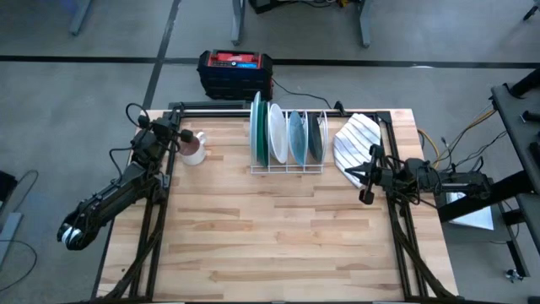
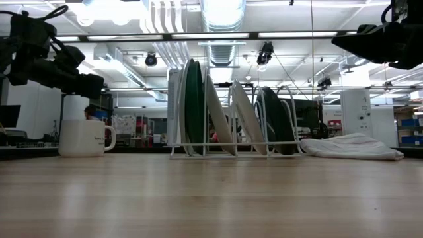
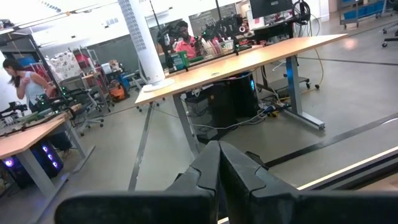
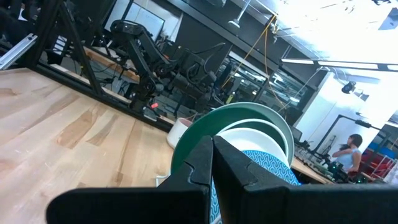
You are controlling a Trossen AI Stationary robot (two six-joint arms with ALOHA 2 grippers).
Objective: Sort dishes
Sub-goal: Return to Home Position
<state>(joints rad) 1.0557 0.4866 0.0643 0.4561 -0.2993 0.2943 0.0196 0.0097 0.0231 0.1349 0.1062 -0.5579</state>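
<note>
Left gripper (image 3: 219, 149) closed, wooden table (image 1: 278, 236), workshop desks (image 3: 249, 53) beyond

Small mug (image 1: 194, 149) on the wooden table (image 1: 278, 236), far-left area. White striped cloth (image 1: 356, 139) bunched far-right. Red-and-black case (image 1: 235, 73) on floor behind. Person in red top (image 3: 185, 41) at background bench.
</note>
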